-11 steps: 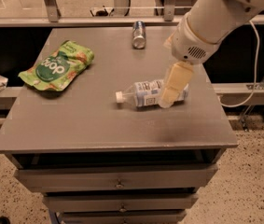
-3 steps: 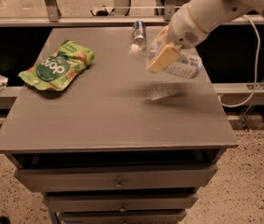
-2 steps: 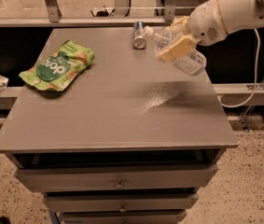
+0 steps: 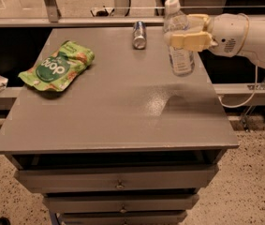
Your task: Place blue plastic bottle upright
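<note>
The blue plastic bottle (image 4: 179,55), clear with a white cap and pale label, is held upright over the right back part of the grey tabletop (image 4: 113,102). Its base is above the surface. My gripper (image 4: 182,34) reaches in from the right and is shut on the bottle's upper body, one cream finger (image 4: 188,40) in front and one behind.
A small silver-blue can (image 4: 139,34) lies at the table's back edge, left of the bottle. A green snack bag (image 4: 57,67) lies at the left. Drawers sit below the tabletop. A rail runs behind the table.
The bottle was lifted off the table where it lay on its side, turned from tilted to upright, and carried to the right back of the table in my gripper.
</note>
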